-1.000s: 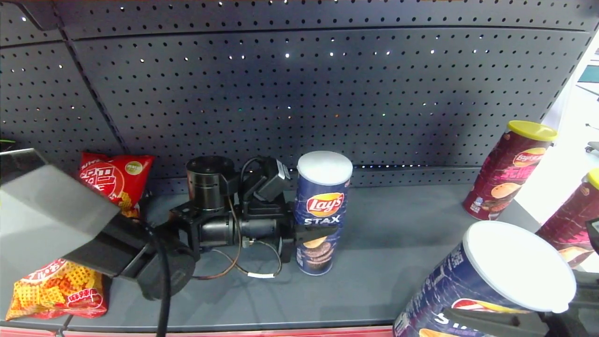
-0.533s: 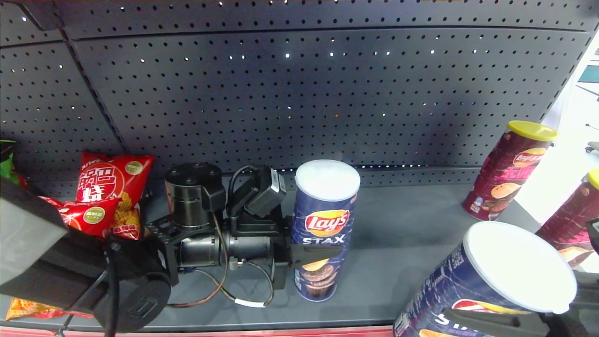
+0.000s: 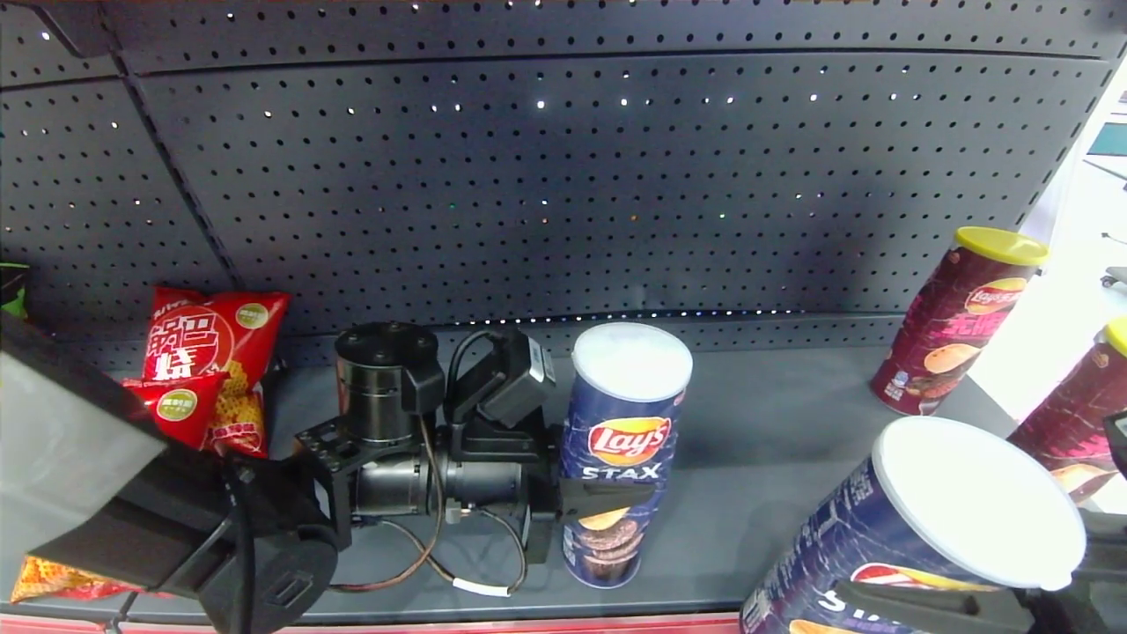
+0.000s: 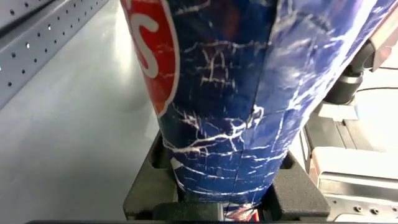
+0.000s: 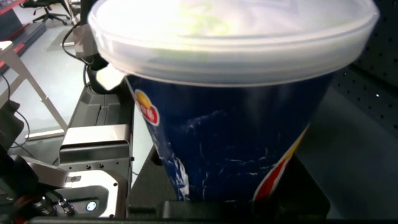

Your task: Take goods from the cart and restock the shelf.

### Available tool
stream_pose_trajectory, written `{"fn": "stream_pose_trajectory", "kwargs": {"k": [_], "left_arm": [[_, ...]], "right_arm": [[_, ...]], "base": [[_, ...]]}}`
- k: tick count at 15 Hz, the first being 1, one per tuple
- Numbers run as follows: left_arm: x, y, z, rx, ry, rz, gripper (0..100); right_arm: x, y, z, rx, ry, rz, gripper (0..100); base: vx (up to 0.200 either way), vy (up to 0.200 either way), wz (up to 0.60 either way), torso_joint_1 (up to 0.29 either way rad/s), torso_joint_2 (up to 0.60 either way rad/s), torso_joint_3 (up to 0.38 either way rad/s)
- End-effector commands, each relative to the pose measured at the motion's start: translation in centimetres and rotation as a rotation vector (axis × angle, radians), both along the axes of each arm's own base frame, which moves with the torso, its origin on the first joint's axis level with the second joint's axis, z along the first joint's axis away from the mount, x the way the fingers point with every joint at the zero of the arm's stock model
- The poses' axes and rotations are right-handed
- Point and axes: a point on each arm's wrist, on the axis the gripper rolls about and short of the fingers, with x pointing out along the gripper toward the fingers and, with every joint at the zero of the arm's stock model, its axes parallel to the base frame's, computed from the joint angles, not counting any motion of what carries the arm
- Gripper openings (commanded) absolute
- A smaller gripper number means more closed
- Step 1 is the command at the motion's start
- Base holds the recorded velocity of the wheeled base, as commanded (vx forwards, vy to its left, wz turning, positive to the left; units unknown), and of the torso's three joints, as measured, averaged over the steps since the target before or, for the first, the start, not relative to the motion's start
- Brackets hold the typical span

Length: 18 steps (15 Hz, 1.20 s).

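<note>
Nearest, at 5 o'clock, the right gripper (image 5: 230,205) is clamped on a tilted blue can (image 3: 889,546) with a white lid. At 6 o'clock the left gripper (image 3: 603,502) grips a second blue can (image 3: 621,440), upright over the shelf (image 3: 775,440) front; its label bears a red-and-yellow oval logo, white lettering and pictured crisps. At 9 o'clock lie red snack bags (image 3: 207,352) with white characters and green stickers. At 3 o'clock stand maroon cans (image 3: 955,326) with yellow lids.
</note>
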Motion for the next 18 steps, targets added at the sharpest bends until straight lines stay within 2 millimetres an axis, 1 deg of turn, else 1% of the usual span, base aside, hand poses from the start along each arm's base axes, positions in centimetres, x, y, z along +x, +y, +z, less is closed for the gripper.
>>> {"fn": "stream_pose_trajectory", "kwargs": {"k": [1,8,9,11,16,18], "left_arm": [[-0.1,-0.2,-0.7,0.013,0.017,-0.006,0],[-0.4,-0.1,-1.7,0.038,0.044,-0.003,0],[-0.5,0.1,-2.0,0.045,0.052,-0.002,100],[-0.7,0.2,-2.2,0.053,0.060,0.001,100],[-0.8,0.4,-2.1,0.048,0.056,0.003,100],[-1.2,0.8,-2.1,0.052,0.059,0.006,100]], "right_arm": [[0.0,0.0,0.0,0.000,-0.002,0.000,0],[-0.1,-0.1,0.0,0.000,-0.002,0.000,0],[-0.1,-0.1,0.0,0.000,-0.002,0.000,0],[-0.1,-0.1,0.0,0.000,-0.002,0.000,0],[-0.1,-0.1,0.0,0.001,-0.003,0.000,0],[-0.1,0.0,0.0,0.000,-0.002,0.000,0]], "base": [[0.000,0.000,0.00,0.000,0.00,0.000],[0.000,0.000,0.00,0.000,0.00,0.000],[0.000,0.000,0.00,0.000,0.00,0.000],[0.000,0.000,0.00,0.000,0.00,0.000],[0.000,0.000,0.00,0.000,0.00,0.000],[0.000,0.000,0.00,0.000,0.00,0.000]]}}
